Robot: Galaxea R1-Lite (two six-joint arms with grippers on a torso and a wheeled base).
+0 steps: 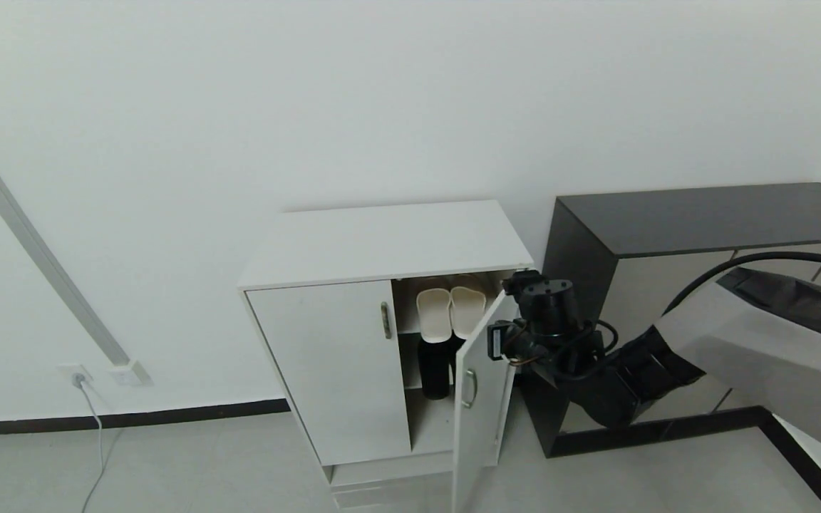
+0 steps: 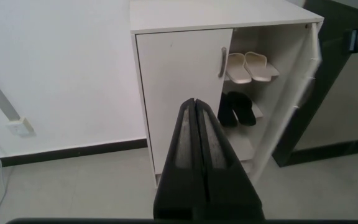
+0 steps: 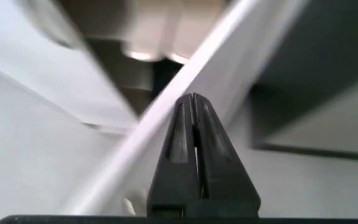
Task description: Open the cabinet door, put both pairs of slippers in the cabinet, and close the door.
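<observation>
seeing my left gripper (image 2: 195, 102) with fingers pressed together on nothing, facing the cabinet (image 1: 382, 242); beige slippers (image 1: 450, 310) on its upper shelf, black slippers (image 1: 435, 367) below (right door (image 1: 478, 385) ajar), my right gripper (image 3: 193, 96) closed, empty, just beside that door.

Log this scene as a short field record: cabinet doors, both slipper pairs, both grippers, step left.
cabinet: white, two doors
left door: shut
right door: open, swung outward
white slippers: inside, on the upper shelf
black slippers: inside, on the shelf below
left gripper: shut, empty, in front of the cabinet
right gripper: shut, empty, by the right door's top edge
step left: close the right door
</observation>
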